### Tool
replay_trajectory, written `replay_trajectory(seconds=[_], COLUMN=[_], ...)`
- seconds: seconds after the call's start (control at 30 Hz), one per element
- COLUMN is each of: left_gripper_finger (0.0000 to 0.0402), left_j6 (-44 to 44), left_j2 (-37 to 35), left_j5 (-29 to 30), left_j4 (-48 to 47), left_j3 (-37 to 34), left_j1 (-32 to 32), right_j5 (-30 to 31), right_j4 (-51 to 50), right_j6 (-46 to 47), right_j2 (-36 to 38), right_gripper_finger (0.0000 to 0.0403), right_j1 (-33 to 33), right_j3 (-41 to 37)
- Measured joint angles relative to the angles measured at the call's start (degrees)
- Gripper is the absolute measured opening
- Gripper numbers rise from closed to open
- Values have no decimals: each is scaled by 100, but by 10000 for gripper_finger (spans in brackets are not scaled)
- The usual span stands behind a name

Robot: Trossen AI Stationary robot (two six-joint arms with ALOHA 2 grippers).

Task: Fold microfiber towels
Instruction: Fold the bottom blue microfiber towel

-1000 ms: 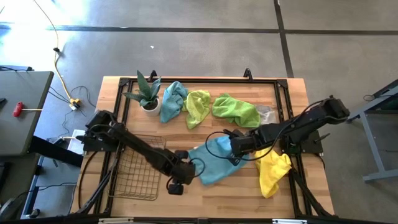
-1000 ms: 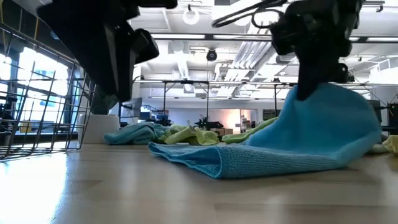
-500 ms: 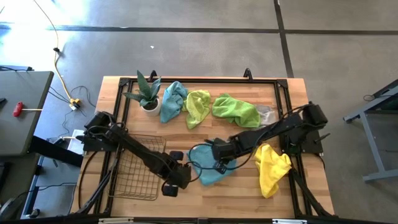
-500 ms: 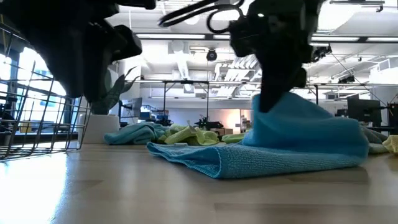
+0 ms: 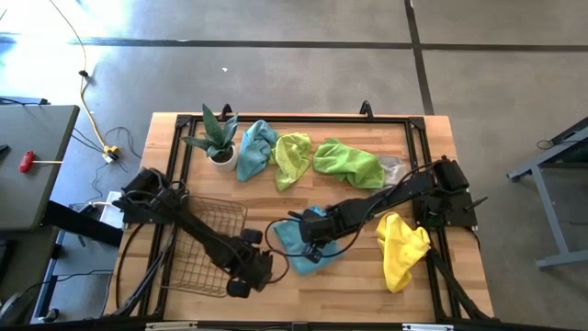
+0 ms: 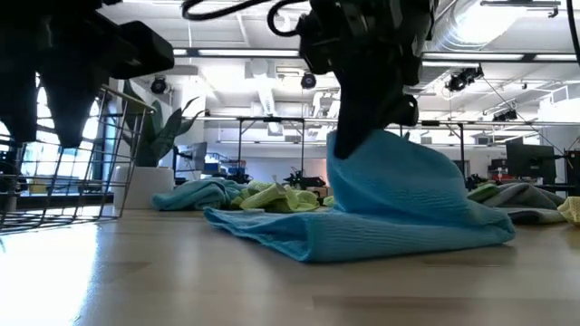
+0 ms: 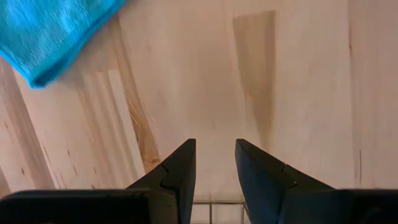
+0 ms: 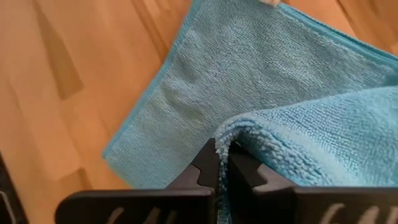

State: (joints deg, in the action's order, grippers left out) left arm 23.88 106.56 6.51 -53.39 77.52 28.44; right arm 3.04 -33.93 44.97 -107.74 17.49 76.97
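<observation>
While we work at the desk [image 5: 367, 285], the basket [image 5: 207, 248] is our landmark. Just right of it lies the teal towel [image 5: 308, 241], half doubled over itself; other towels [image 5: 317, 161] sit well beyond. Our right tool [image 5: 308, 232] is clenched on the teal towel's raised edge. Our left tool [image 5: 246, 276], at the basket's near right corner, hangs part-spread and grasps nothing. To fold well, we should carry the edge across low until corners meet, then release.
</observation>
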Motion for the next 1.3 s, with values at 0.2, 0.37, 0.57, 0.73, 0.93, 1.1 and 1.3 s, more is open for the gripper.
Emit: replay_trajectory(seconds=[0.2, 0.37, 0.57, 0.73, 0.93, 1.1, 1.3], left_gripper_finger=[103, 103, 103, 103, 103, 103, 103], left_j6=[17, 71, 103, 105, 105, 120, 127], left_j2=[0, 0, 0, 0, 0, 0, 0], left_j5=[38, 269, 360, 424, 485, 562, 815], left_j4=[5, 19, 22, 39, 69, 89, 92], left_j3=[0, 0, 0, 0, 0, 0, 0], left_j1=[132, 143, 141, 155, 177, 211, 318], right_j5=[38, -15, -13, 55, 246, 143, 43], right_j4=[247, 579, 775, 1219, 1715, 2263, 2557], right_j6=[114, 109, 130, 147, 153, 129, 130], right_j2=[-144, -258, -258, -258, -516, -795, -930], right_gripper_finger=[0, 0, 0, 0, 0, 0, 0], right_j1=[95, 133, 200, 219, 219, 217, 217], right_j3=[13, 13, 65, 67, 67, 67, 65])
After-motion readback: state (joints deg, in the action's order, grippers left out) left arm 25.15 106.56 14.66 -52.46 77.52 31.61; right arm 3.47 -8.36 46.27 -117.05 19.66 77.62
